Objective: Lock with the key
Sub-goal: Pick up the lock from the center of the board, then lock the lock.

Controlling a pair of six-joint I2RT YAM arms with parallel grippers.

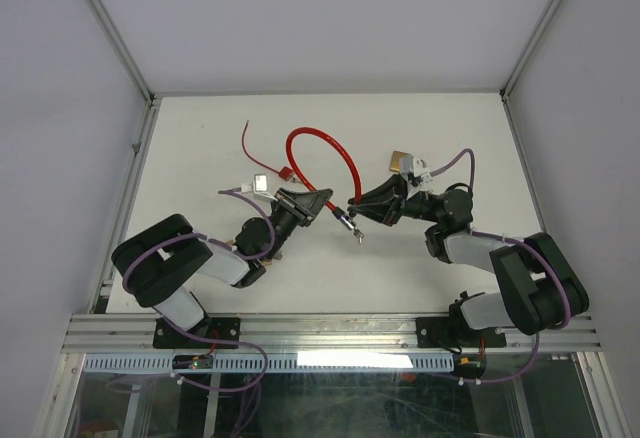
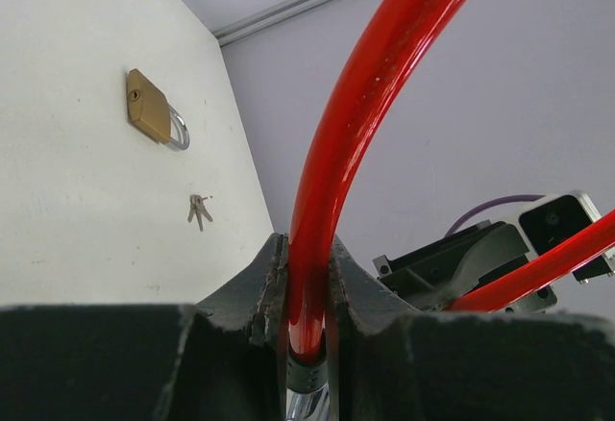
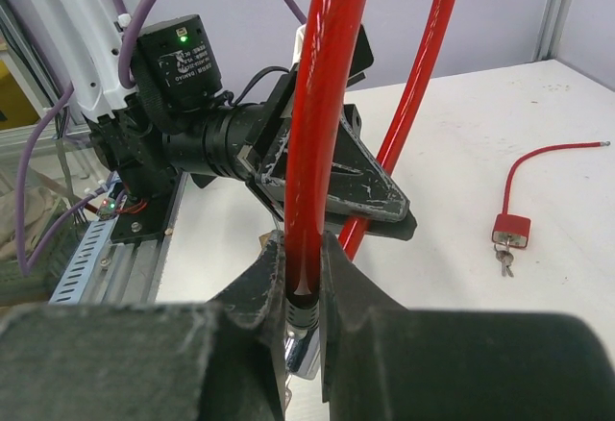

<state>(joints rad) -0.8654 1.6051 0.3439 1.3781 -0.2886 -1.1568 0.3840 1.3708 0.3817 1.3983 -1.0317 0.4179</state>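
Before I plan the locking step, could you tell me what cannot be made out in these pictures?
Left wrist view: the red cable's end is hidden between the left gripper's fingers.
Right wrist view: the cable's end there is buried in the right gripper.
Top view: the keys are too small to count.
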